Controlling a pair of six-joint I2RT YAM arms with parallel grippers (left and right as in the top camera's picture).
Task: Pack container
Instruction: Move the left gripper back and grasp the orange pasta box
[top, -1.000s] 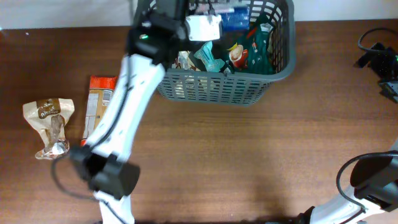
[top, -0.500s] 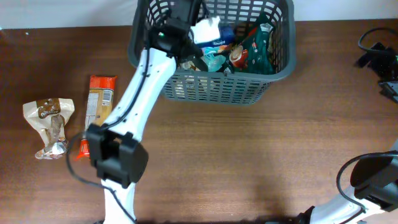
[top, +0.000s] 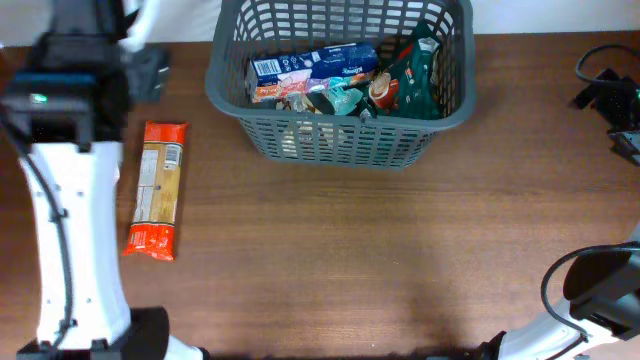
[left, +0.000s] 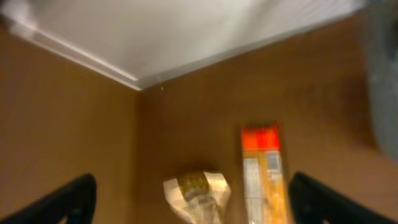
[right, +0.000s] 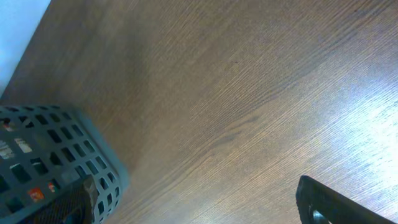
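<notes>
The container (top: 340, 140), a dark grey slotted basket, stands at the table's far middle. It holds a blue packet (top: 315, 62), a green bag (top: 415, 70) and other snacks. An orange snack package (top: 158, 190) lies on the table to its left. My left arm (top: 70, 200) reaches over the far left of the table and hides the beige bag in the overhead view. In the left wrist view my left gripper (left: 189, 202) is open and empty above that beige bag (left: 196, 190), with the orange package (left: 264, 168) beside it. My right gripper (right: 193, 208) is open over bare wood near the basket's corner (right: 93, 168).
My right gripper and its cable show at the right edge. My right arm's forearm and joint show at the near right corner. A white wall (left: 186, 31) runs along the table's far edge.
My left arm has swung from over the basket to the far left of the table. Its gripper has opened, and the blue packet now lies in the basket. The right arm has not moved.
</notes>
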